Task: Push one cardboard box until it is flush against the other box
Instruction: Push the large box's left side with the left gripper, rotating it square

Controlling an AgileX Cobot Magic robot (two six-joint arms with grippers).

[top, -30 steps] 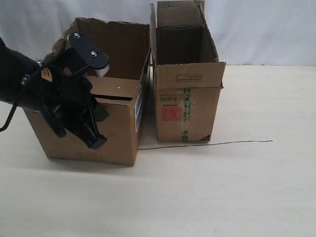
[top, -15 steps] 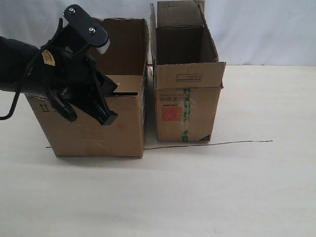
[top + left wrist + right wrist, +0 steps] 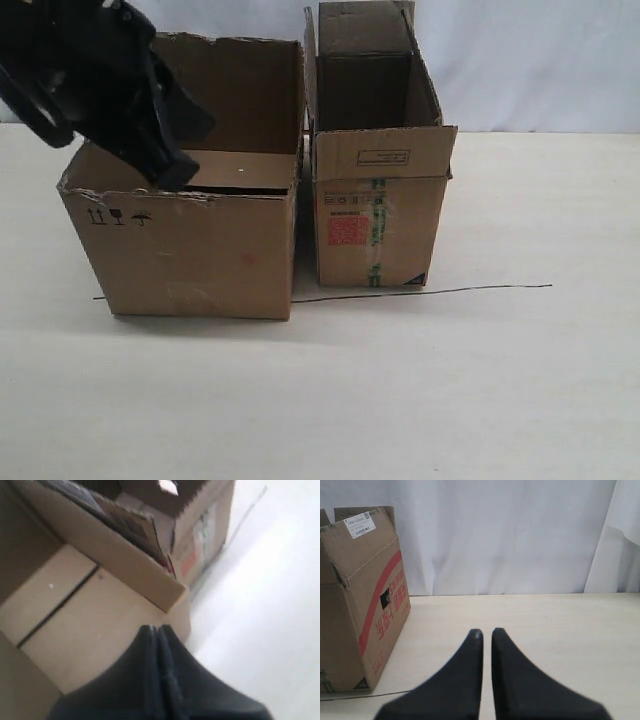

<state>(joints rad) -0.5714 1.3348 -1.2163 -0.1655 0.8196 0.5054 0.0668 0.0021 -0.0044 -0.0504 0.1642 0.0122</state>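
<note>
In the exterior view, a wide brown cardboard box with ragged torn top edges stands on the pale tabletop, small black handling symbols on its front. A narrower brown cardboard box with red square print and green-striped tape stands just beside it on the right. A thin shadowed slit shows between their front corners, and whether they touch further back cannot be told. The black left end effector hangs over the wide box's open top, near its front left rim. A thin black line runs along the tabletop past both boxes. In the left wrist view, the left end effector's fingers are pressed together, gripping nothing, above the wide box's inner floor. In the right wrist view, the right end effector hovers over bare tabletop, fingers drawn almost together and empty, well apart from the narrower box.
</note>
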